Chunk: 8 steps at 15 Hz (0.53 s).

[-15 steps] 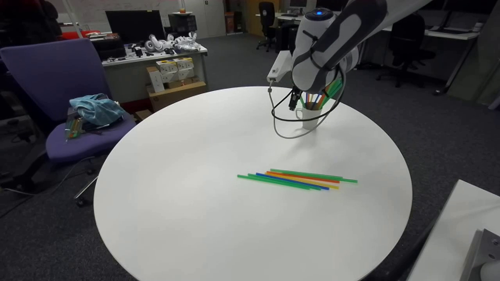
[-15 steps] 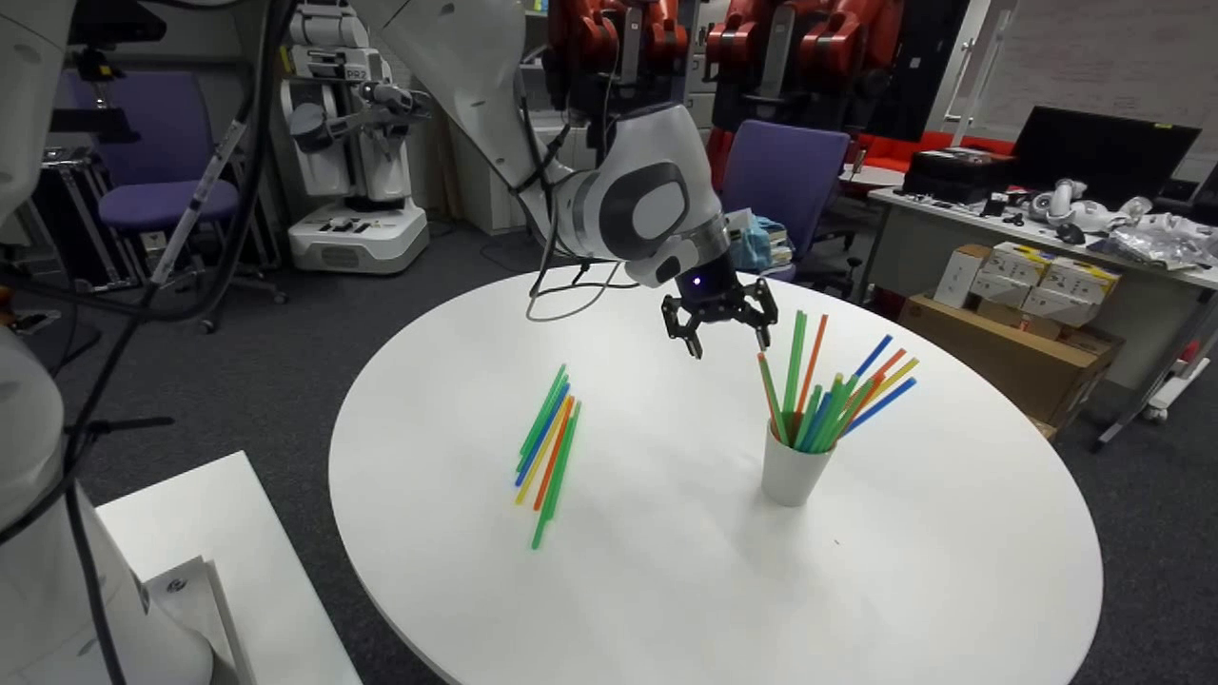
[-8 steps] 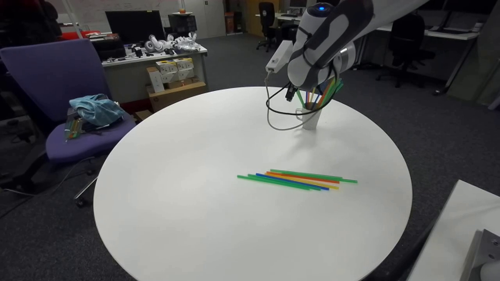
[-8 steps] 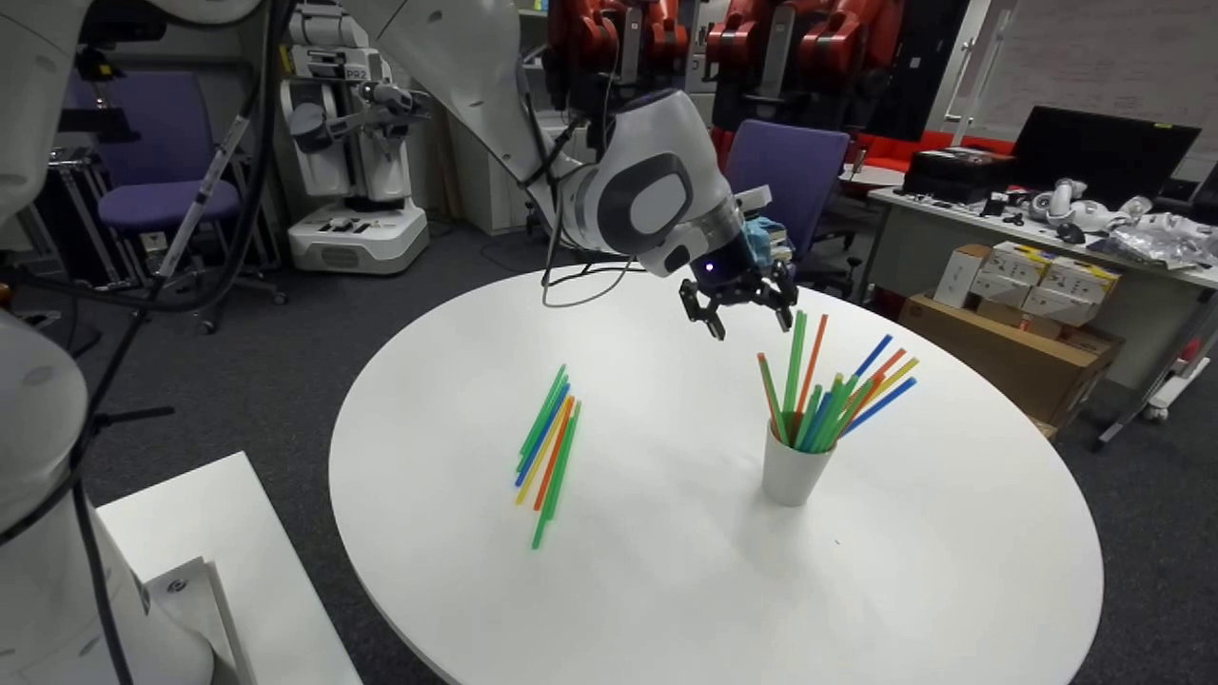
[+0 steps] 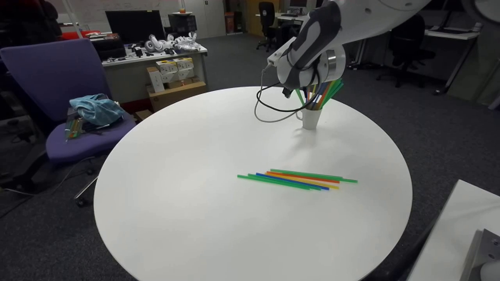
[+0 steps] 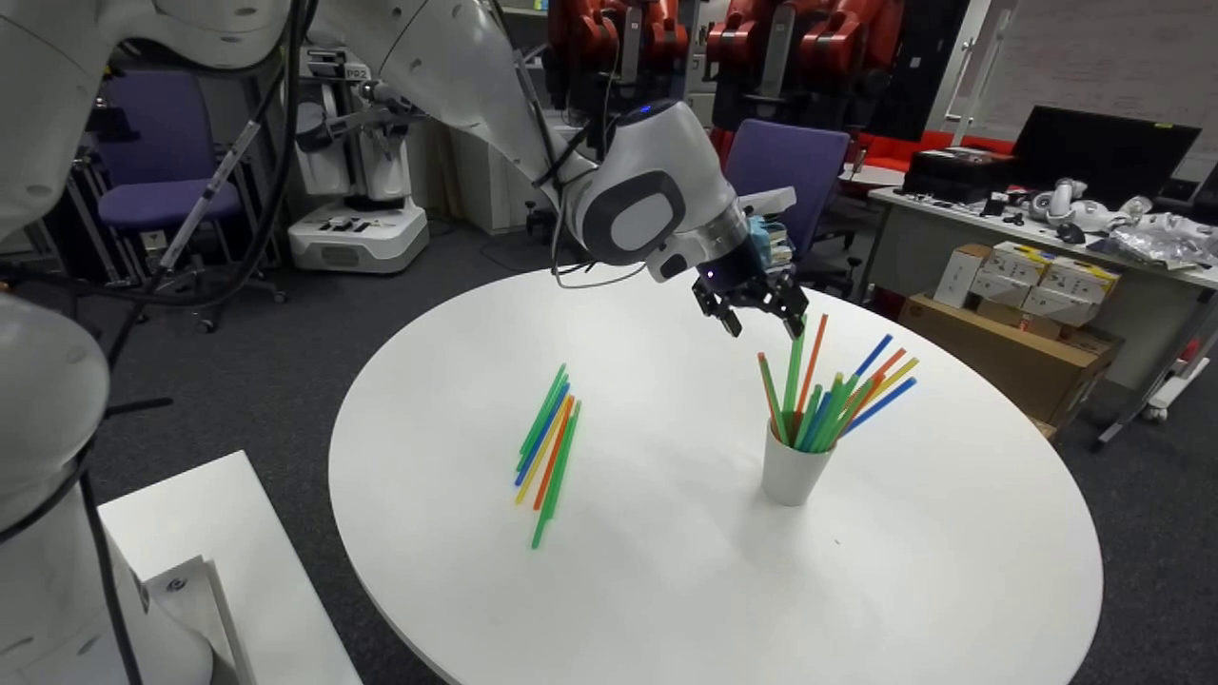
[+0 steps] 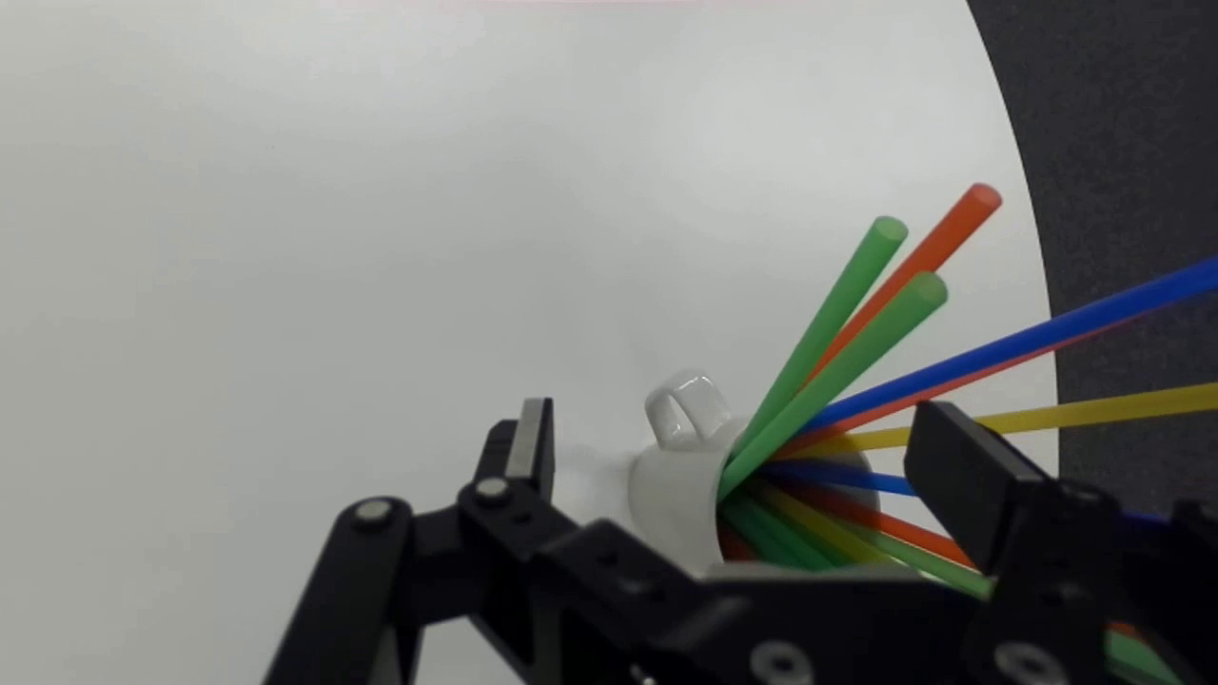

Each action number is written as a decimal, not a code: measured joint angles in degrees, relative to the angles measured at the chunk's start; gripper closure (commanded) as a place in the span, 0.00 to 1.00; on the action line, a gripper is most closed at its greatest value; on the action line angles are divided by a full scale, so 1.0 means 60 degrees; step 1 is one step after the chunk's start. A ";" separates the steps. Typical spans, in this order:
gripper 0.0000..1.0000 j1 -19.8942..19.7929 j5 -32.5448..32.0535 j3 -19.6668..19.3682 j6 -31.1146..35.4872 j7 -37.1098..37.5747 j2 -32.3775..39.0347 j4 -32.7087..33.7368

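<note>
My gripper (image 6: 765, 328): fingers spread apart, holding nothing, near tips of straws (image 6: 835, 409) fanned in white mug (image 6: 792, 478) on table (image 6: 647, 580); contact unclear. I judge straws light, smooth, springy, easily crushed: soft pinch near free upper ends suits. Mug looks glazed, breakable, probably heavier; handle (image 7: 706, 400) gives surest hold.
</note>
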 measured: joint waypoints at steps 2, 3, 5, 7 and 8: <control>0.00 0.0138 0.0516 -0.0176 0.0000 0.0000 0.0291 0.0082; 0.00 0.0148 0.0592 -0.0195 0.0000 0.0002 0.0395 0.0132; 0.00 0.0123 0.0595 -0.0151 0.0001 0.0003 0.0509 0.0237; 0.00 0.0048 0.0595 -0.0026 0.0001 -0.0003 0.0520 0.0339; 0.00 0.0022 0.0595 0.0022 0.0002 -0.0003 0.0521 0.0389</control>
